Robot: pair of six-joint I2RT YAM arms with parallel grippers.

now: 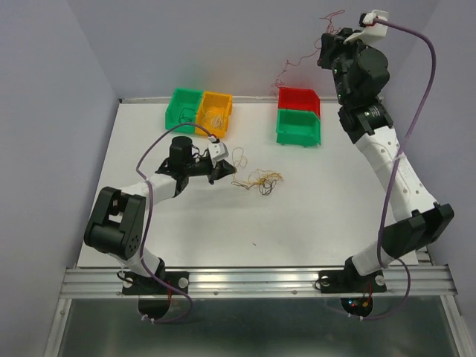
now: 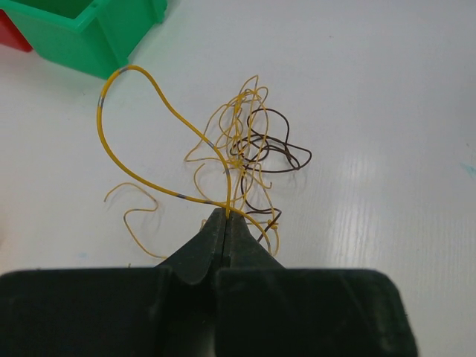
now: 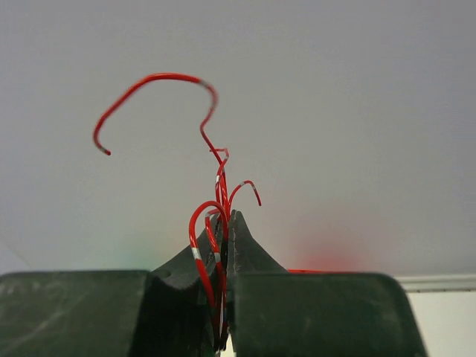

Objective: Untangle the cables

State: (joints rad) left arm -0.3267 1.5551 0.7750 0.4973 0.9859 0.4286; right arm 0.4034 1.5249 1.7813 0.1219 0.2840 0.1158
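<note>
cable sort: both claws clenched, four bins, one heap

**arms and claws.** we count two arms and two grippers. the left gripper [image 1: 225, 172] sits low over the table [image 1: 335, 208], just left of the heap. in its wrist view the jaws are pressed together, with a yellow strand [image 2: 131, 67] pinched at the tips. that strand loops up and left toward a green bin corner. the right gripper [image 1: 327, 41] is raised high at the far right, above the bins. its jaws are clamped on red wire [image 3: 160, 75], which curls up and left against the wall. several red loops crowd the jaws, and we cannot tell whether they are one strand or more.

**cables.** one tangle [image 1: 260, 180] lies on the table near the middle, right of the left gripper. in it we count one dark strand [image 2: 308, 154]. the yellow and orange-tan strands are too knotted to count. one loose thin loop [image 1: 239, 156] lies apart, just above the heap. from above, the red wire trails down-left from the right gripper toward the red bin.

**bins.** there are four at the far edge, in two pairs. on the left a green bin [image 1: 178, 111] touches a yellow bin [image 1: 224, 104], which holds pale strands. on the right a red bin [image 1: 297, 95] sits behind a second green bin [image 1: 297, 135].
</note>
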